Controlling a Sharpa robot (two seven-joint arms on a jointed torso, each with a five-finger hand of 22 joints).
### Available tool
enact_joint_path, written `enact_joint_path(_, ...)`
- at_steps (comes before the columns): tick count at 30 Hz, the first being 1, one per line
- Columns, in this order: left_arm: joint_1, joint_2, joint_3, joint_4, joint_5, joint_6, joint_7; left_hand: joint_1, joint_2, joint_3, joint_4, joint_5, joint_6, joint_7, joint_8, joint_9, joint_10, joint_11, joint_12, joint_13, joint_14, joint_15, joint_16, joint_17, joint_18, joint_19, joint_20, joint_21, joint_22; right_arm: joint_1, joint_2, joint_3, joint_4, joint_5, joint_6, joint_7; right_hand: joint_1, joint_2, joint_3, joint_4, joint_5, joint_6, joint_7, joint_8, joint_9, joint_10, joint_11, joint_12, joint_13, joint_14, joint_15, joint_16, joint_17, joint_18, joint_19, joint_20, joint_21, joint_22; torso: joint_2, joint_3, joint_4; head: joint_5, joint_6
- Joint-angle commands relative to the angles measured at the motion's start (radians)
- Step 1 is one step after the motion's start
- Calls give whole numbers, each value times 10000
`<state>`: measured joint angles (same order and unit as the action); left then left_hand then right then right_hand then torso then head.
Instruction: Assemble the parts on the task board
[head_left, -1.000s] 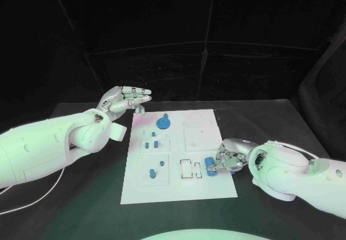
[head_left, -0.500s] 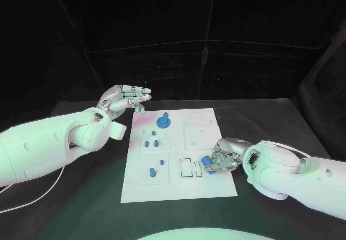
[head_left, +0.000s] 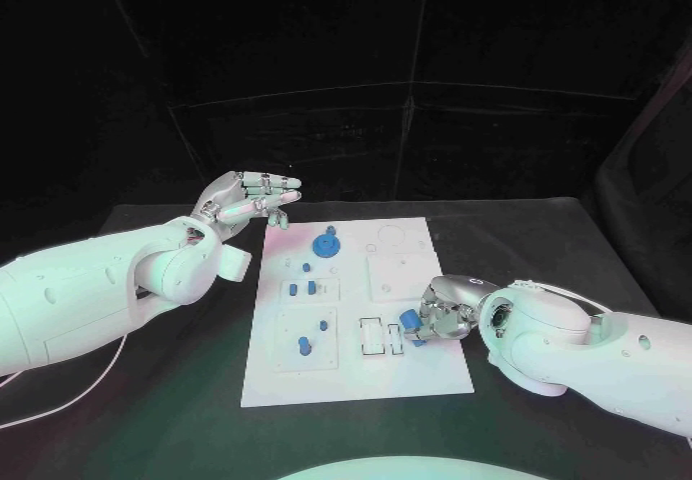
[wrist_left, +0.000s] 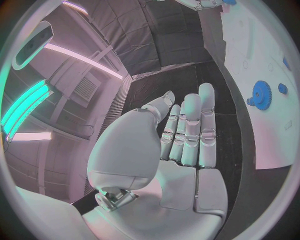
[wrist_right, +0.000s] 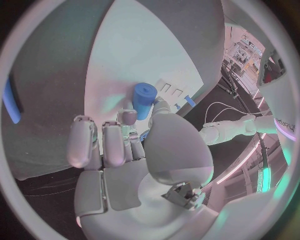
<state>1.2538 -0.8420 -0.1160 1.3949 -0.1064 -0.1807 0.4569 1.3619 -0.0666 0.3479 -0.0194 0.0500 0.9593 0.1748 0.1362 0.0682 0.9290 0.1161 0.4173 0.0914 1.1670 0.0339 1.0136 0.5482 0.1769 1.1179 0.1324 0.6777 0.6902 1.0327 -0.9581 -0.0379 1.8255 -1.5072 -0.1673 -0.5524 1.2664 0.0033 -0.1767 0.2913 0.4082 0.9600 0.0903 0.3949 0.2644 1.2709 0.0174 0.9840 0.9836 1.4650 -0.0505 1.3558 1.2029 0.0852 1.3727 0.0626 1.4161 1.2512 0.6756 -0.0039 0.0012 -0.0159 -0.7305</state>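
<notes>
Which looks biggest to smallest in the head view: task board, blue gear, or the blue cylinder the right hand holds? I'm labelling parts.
1. task board
2. blue gear
3. blue cylinder, partly hidden by the right hand, so slightly unsure.

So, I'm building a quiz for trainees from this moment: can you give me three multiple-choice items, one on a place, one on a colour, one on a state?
1. Where is the left hand?
A. Raised off the task board's far left corner
B. Flat on the board's middle
C. Beside the right hand

2. What colour is the gear-shaped part at the far end of the task board?
A. Red
B. Blue
C. Yellow

3. What is the right hand doing?
A. Lying open on the table
B. Holding a blue cylinder
C. Lifting the board

Answers: 1 A, the head view shows it up in the air, beyond the board's corner. 2 B, it shows blue in the head and left wrist views. 3 B, the right wrist view shows the cylinder pinched at its fingertips.
</notes>
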Motion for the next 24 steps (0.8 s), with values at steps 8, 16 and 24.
enact_joint_path(8, 15, -49, 8, 47, 33, 132, -9, -11, 46, -20, -40, -4, 18, 26, 52, 0, -87, 3, 34, -14, -55, -17, -55, -15, 66, -4, 2, -35, -10, -50, -483, -47, 478, 1345, -1904, 500, 482, 233, 25, -63, 990, 147, -121, 180, 245, 497, -168, 644, 685, 468, -147, 166, 209, -170, 94, -131, 86, 102, -1, 5, 1, -38, 34)
enact_joint_path(16, 15, -46, 8, 63, 33, 147, -28, -26, 47, -30, -31, -4, 14, 28, 57, -1, -103, 5, 47, -16, -59, -14, -52, -28, 65, -1, 4, -46, -21, -46, -443, -45, 822, 2536, -2277, 1167, 492, 219, -6, -50, 1042, 127, -114, 164, 271, 484, -166, 606, 678, 473, -152, 187, 249, -171, 95, -141, 89, 107, 20, 2, 33, -42, 45)
enact_joint_path(24, 15, -43, 8, 78, 33, 159, -43, -24, 46, -30, -33, -3, 9, 28, 56, -2, -113, 6, 48, -18, -61, -14, -51, -32, 66, 0, 4, -49, -23, -45, -42, -44, 732, 2847, -1685, 1119, 420, 309, -54, -16, 1006, 338, -180, 201, 348, 554, -214, 625, 744, 481, -181, 222, 313, -169, 93, -165, 90, 108, 17, -8, 23, 55, -28)
